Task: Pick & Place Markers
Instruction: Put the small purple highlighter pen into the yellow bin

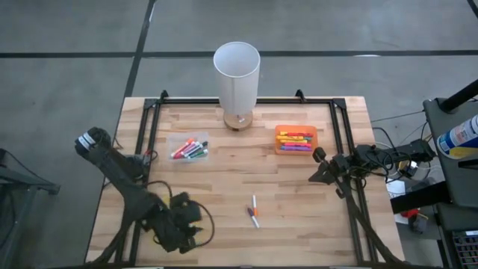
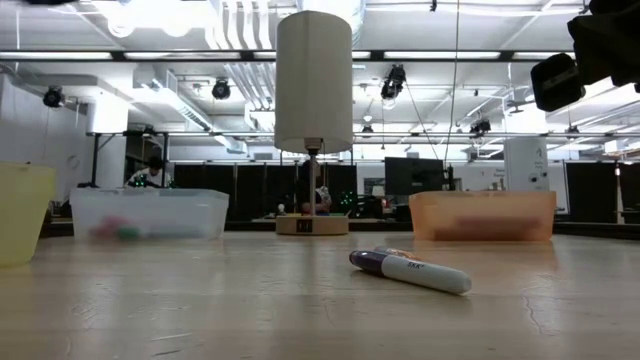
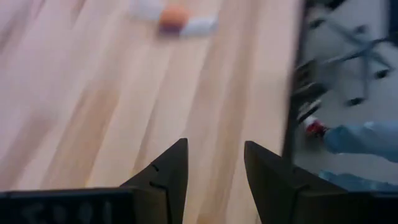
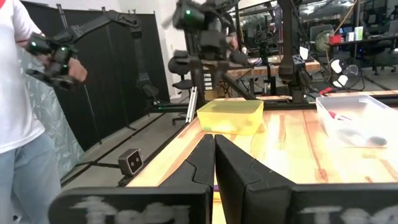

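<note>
The right wrist and low views show a yellow tray (image 4: 230, 116), while loose markers (image 1: 254, 211) lie at the table's (image 1: 224, 187) six o'clock; left gripper (image 3: 216, 165) is parted and empty, right gripper (image 4: 214, 158) is clenched, holding nothing.

Two loose markers (image 1: 254, 212) flat mid-table, near front; others in clear tray (image 1: 188, 149) & orange tray (image 1: 295, 140).

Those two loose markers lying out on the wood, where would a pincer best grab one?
Probably mid-barrel, coming straight down from above. The loose markers lie flat on the table, and the white-barrelled one is thin and round, so pincer fingers set across its barrel should close on it. The left pincer, open, looks nearest.
</note>
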`<state>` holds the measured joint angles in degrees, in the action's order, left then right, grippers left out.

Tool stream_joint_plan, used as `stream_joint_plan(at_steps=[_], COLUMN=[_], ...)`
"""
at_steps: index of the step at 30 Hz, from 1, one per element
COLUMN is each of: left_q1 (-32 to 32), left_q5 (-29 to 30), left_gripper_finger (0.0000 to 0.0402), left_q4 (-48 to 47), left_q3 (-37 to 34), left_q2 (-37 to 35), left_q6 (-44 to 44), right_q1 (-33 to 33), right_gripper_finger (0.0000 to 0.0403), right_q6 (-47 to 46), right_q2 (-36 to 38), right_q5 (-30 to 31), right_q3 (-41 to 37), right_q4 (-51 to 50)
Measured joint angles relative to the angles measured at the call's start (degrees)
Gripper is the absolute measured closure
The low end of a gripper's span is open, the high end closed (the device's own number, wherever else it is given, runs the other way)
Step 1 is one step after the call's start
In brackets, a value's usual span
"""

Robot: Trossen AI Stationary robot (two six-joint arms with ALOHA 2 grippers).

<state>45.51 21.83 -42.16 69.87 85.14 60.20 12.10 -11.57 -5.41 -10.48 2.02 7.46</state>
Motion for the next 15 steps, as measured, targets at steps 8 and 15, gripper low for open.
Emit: stream_joint_plan(at_steps=[8, 15], left_q1=[-9.8, -19.9], left_q5=[-0.1, -1.6], left_gripper_finger=[0.0253, 0.0253], left_q4=[24.2, 36.7], left_q3=[0.3, 0.3], left_q2=[0.2, 0.7], left_q6=[-27.8, -39.5], right_q1=[0.0, 0.0], right_gripper_finger=[0.0394, 0.0394], right_q6=[0.0, 0.0], right_q2=[0.0, 0.0], right_q5=[0.0, 0.0], right_q3=[0.0, 0.0], right_q4=[0.0, 0.0])
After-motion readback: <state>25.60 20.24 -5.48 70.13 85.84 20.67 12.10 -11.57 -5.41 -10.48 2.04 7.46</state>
